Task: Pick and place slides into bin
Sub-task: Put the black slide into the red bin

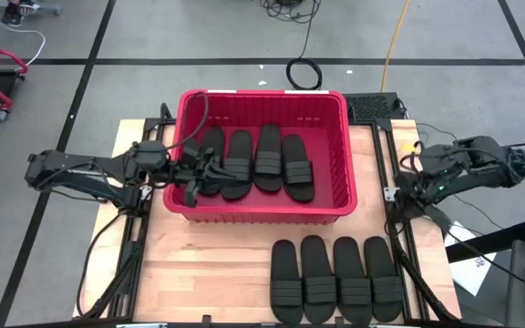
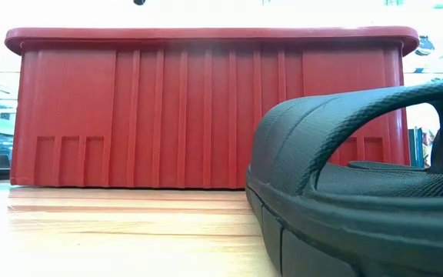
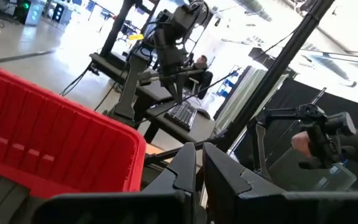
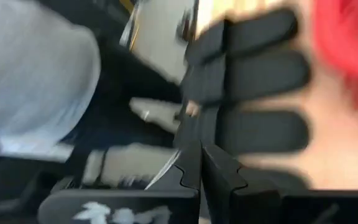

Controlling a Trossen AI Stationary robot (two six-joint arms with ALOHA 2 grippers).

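Note:
The red bin [image 1: 262, 211] stands at the table's far middle with four black slides [image 1: 268, 157] lying side by side on its floor. Four more slides [image 1: 335, 278] lie in a row on the table by the near edge, right of centre. One of them fills the low view's right [image 2: 344, 177], in front of the bin's wall [image 2: 168, 108]. My left gripper [image 1: 215, 170] is over the bin's left part, above the leftmost slide [image 1: 212, 144]. It points toward the table's right and is shut and empty [image 3: 199, 169]. My right gripper [image 1: 397, 189] is shut and empty [image 4: 201, 165] at the table's right edge.
Bare wood [image 1: 199, 273] lies left of the near row of slides. Black frame rails [image 1: 399, 246] run along the table's right side. The right wrist view shows the near slides [image 4: 260, 74] and the bin [image 4: 347, 37], both blurred. A person [image 3: 199, 65] sits far beyond the table.

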